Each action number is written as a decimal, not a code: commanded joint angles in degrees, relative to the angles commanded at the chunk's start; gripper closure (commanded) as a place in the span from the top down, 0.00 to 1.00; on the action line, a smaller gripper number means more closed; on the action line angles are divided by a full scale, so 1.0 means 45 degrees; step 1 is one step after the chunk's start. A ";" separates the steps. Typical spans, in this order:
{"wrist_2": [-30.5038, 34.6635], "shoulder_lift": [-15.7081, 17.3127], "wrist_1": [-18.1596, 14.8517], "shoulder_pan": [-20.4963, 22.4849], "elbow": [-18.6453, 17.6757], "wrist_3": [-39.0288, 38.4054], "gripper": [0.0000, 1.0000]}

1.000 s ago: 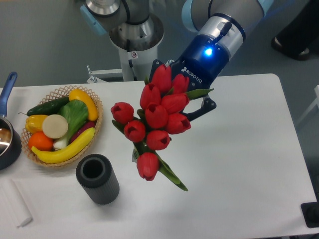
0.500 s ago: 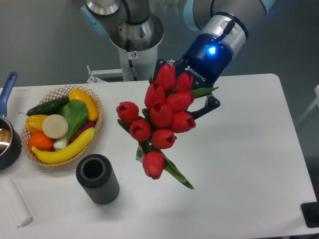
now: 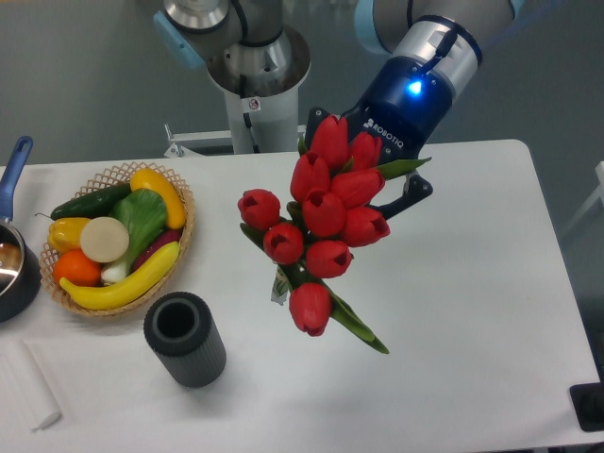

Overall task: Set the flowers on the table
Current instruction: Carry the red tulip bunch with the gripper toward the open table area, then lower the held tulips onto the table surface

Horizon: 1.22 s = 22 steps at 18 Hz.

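The flowers [image 3: 324,223], a bunch of red tulip buds with green leaves, hang in the air above the middle of the white table [image 3: 472,311]. The buds face the camera and cover the stems. My gripper [image 3: 368,184] sits behind the bunch, under the blue wrist with its lit ring, and is shut on the flowers. One black finger [image 3: 415,192] shows at the right of the buds; the other is hidden by them.
A wicker basket [image 3: 118,236] of fruit and vegetables stands at the left. A dark grey cylinder cup [image 3: 184,338] stands in front of it. A dark pot [image 3: 14,269] with a blue handle is at the far left edge. The robot's base [image 3: 255,75] rises behind the table.
The gripper and the flowers have shifted to the right and slightly toward the back by a few centimetres. The grip on the bunch is unchanged.
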 joint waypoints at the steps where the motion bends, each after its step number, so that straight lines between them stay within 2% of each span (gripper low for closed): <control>1: 0.0408 0.0000 0.0000 0.0000 0.0000 0.0117 0.40; 10: 0.4647 -0.0214 -0.0078 -0.0311 0.0059 0.1932 0.40; 17: 0.6074 -0.0215 -0.0234 -0.0352 -0.1541 0.5173 0.40; 22: 0.7811 -0.0137 -0.0273 -0.0410 -0.2635 0.7108 0.40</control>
